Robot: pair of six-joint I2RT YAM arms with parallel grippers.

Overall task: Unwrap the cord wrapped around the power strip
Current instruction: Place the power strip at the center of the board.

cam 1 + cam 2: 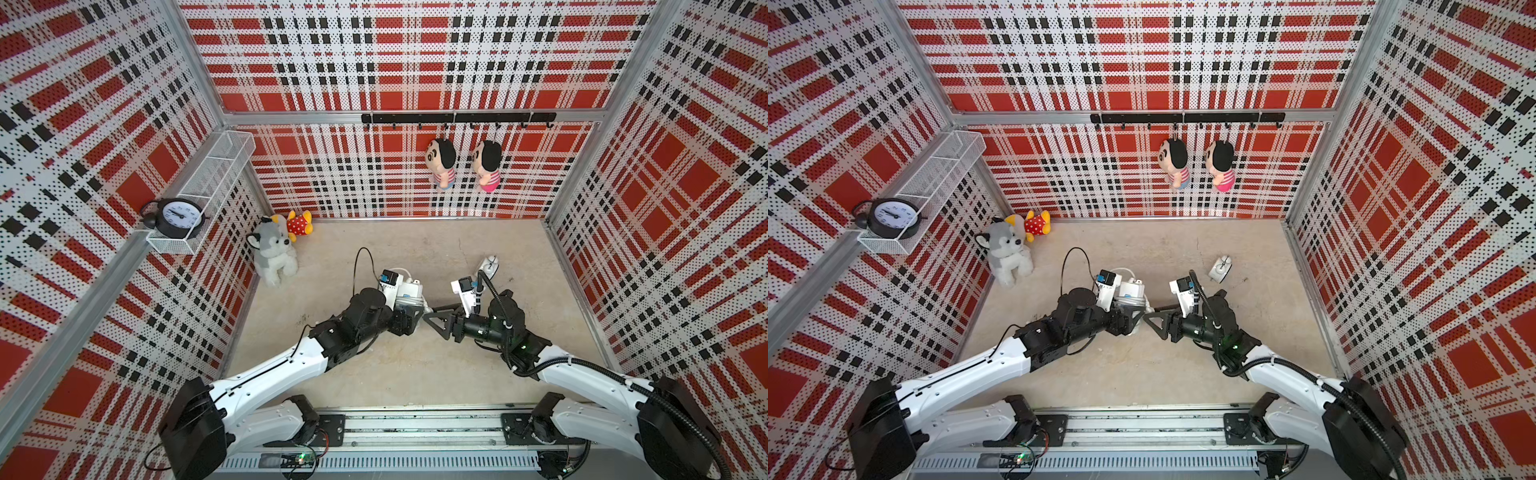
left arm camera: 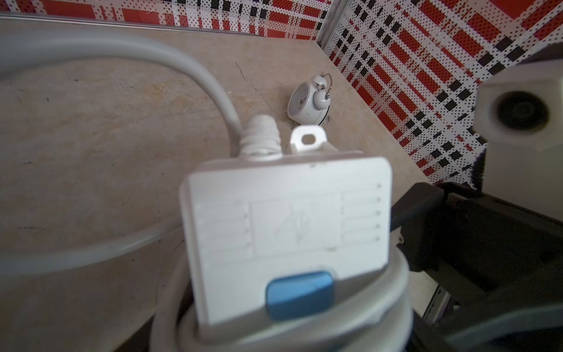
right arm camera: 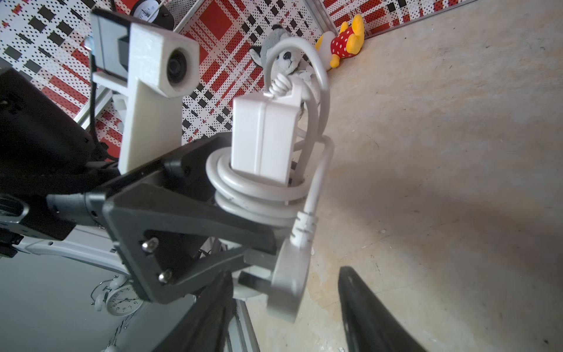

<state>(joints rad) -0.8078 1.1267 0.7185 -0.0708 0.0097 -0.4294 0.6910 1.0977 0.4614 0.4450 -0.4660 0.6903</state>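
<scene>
Straddling the cord's plug (image 3: pixel 288 274), right jaws stand apart (open floor (image 3: pixel 457 137) beside).

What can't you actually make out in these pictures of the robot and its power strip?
The power strip's socket row: left wrist view, cut off by the bottom edge and wrapped by the cord.
How many turns of cord: right wrist view, the left gripper's black finger hides any lower coils.
The white alarm clock's time: left wrist view, too small and blurred.
</scene>
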